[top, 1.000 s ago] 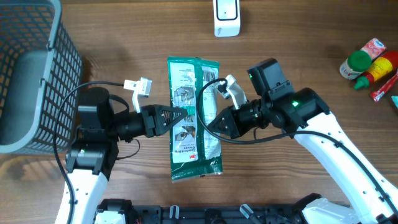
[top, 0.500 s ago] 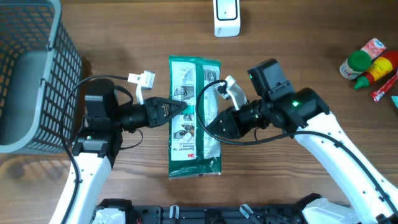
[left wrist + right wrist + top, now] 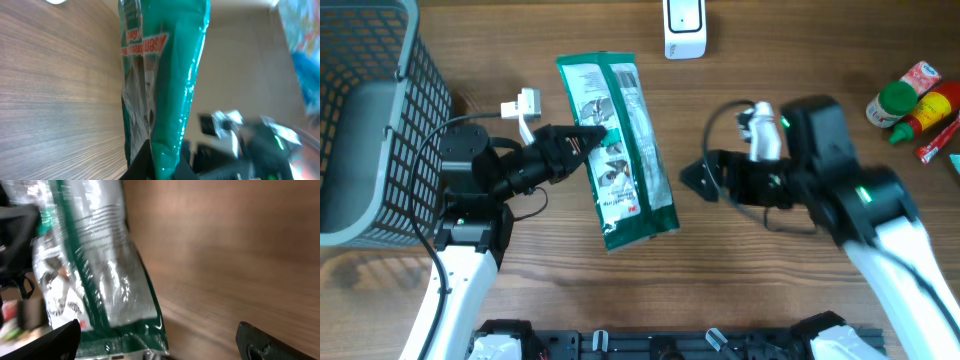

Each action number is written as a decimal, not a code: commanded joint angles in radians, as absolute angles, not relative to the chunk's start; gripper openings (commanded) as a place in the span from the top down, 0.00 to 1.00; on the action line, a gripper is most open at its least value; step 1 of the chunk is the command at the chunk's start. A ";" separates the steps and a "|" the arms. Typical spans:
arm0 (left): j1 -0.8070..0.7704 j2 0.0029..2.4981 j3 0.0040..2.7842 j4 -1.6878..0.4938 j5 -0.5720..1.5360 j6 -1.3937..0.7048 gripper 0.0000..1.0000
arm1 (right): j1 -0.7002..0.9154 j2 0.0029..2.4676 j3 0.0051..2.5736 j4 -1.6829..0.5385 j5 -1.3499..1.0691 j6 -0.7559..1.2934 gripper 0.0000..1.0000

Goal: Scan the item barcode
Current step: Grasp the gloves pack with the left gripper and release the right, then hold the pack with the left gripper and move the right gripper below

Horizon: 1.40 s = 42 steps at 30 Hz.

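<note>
The left claw, clenched on the side edge of the green-and-clear plastic packet, holds it tilted over the wooden worktop, top end near the white scanner, probably to present its barcode, while the right claw gapes empty, apart.
</note>
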<state>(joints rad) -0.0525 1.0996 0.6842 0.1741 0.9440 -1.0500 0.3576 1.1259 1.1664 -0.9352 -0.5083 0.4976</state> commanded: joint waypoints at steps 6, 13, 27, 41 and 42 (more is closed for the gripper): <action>-0.049 1.100 0.687 0.316 0.869 -1.460 0.96 | 0.685 0.894 1.097 -0.870 0.155 0.330 0.01; -0.047 1.100 0.687 0.337 0.866 -1.515 0.96 | 1.099 1.019 1.019 -0.803 0.721 0.376 0.00; -0.048 1.100 0.687 0.325 0.923 -1.557 0.96 | 1.576 1.182 1.019 -0.699 1.195 0.226 0.00; -0.048 1.100 0.687 0.321 0.980 -1.560 0.96 | 1.399 1.395 1.019 -0.299 1.087 -0.137 0.01; -0.048 1.100 0.687 0.321 0.979 -1.560 0.96 | 1.375 1.395 1.019 -0.299 1.049 -0.143 0.00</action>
